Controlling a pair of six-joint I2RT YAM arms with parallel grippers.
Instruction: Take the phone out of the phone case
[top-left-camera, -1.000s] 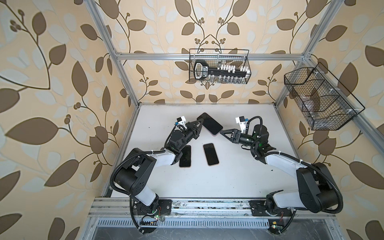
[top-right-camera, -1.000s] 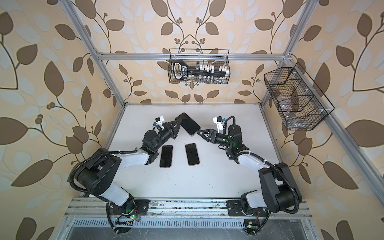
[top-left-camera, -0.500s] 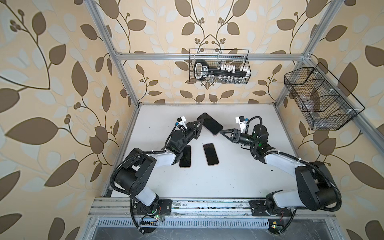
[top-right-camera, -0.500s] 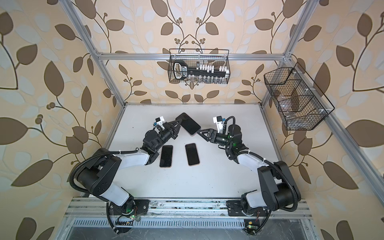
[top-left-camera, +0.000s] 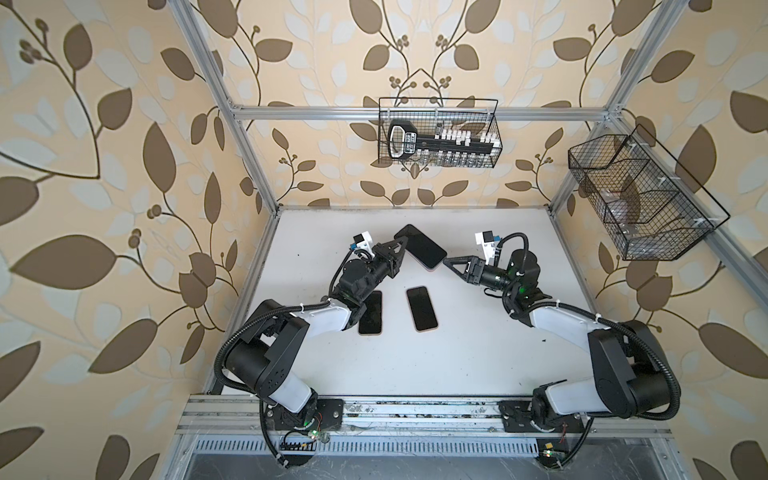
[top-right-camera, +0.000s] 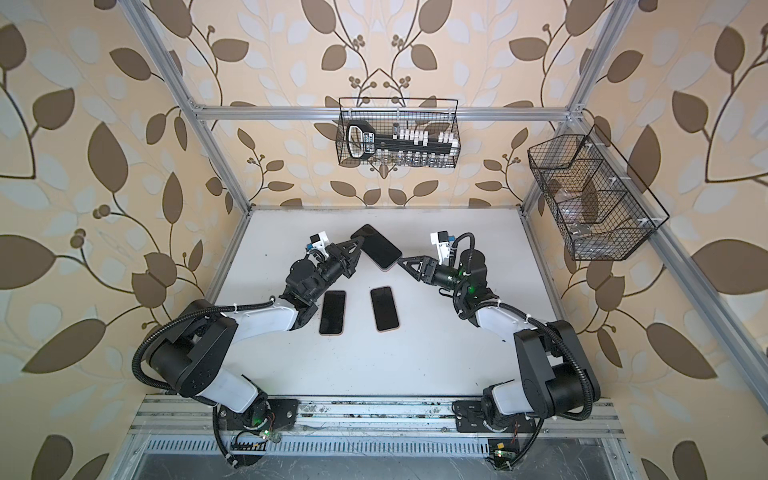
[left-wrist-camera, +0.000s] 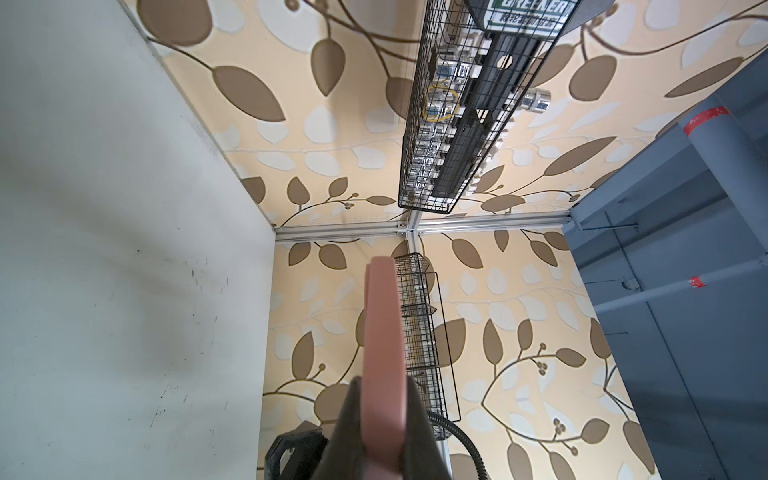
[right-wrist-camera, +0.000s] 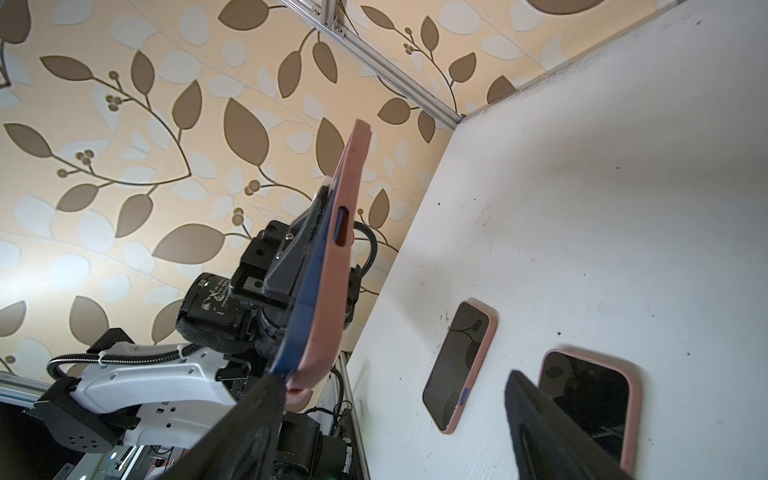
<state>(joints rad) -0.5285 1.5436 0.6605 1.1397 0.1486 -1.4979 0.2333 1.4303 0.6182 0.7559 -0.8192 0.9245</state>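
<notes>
Above the white table (top-left-camera: 457, 365), a dark phone (top-left-camera: 420, 246) fills a pink case (left-wrist-camera: 382, 332).

Robot test cell, lab-type. Aluminium frame (top-left-camera: 415, 113) boxed in by leaf-print wallpaper panels (top-left-camera: 104, 166). White table (top-left-camera: 457, 357). Two robot arms (top-left-camera: 320, 324) bolted to a front metal rail (top-left-camera: 415, 409). Wire baskets (top-left-camera: 438, 133) hang on the walls.

Left arm (top-left-camera: 322, 320) and right arm (top-left-camera: 557, 326): white link shells, black joints, black corrugated conduit (top-left-camera: 217, 365) above the aluminium rail (top-left-camera: 415, 409); left gripper (top-left-camera: 400, 245), right gripper (top-left-camera: 449, 262) black, triangular-fingered.
</notes>
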